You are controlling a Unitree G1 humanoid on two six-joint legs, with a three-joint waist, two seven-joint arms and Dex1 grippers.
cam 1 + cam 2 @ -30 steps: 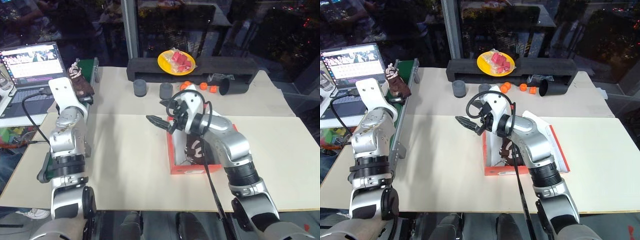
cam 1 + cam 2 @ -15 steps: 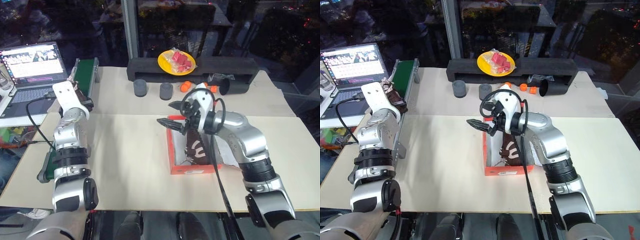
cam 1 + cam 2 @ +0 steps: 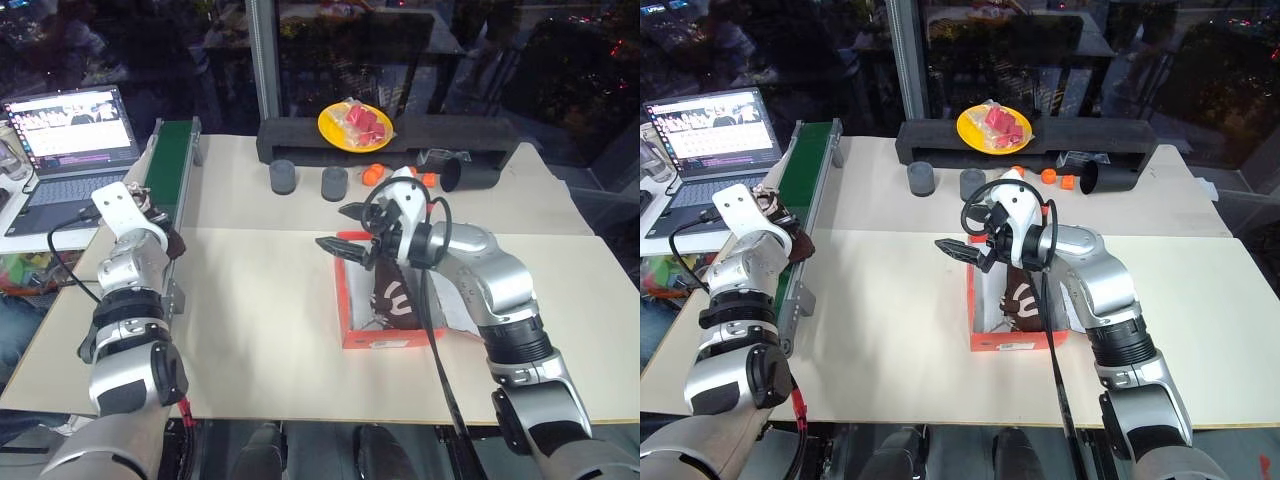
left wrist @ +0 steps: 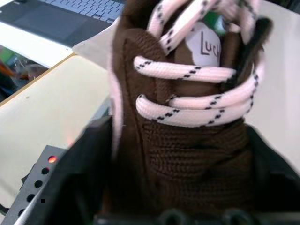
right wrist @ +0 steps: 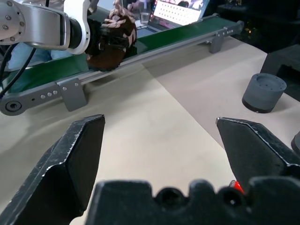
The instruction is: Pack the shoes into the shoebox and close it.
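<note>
On the near part of the green conveyor belt [image 3: 172, 160], my left gripper [image 3: 166, 230] is closing on one of the dark brown shoes [image 4: 187, 140] with cream laces; a black finger is on each side of it. This shoe [image 5: 111, 41] also shows in the right wrist view, inside the left gripper. The other of the shoes [image 3: 396, 296] lies in the red-orange shoebox [image 3: 346, 300] at the table's middle. My right gripper [image 3: 332, 228] hovers open and empty over the shoebox's far left corner, pointing left. The arm hides most of the lid side.
A laptop [image 3: 70, 130] stands left of the belt. At the back lie a black foam tray [image 3: 300, 135] with a yellow plate [image 3: 353, 122], two grey cylinders [image 3: 283, 176], orange balls [image 3: 372, 173] and a tipped black cup [image 3: 465, 172]. Bare cream tabletop [image 3: 250, 300] lies between belt and box.
My left hand sank toward the near end of the belt and its fingers closed in on the shoe. The right gripper stayed open over the box, having shifted slightly right.
</note>
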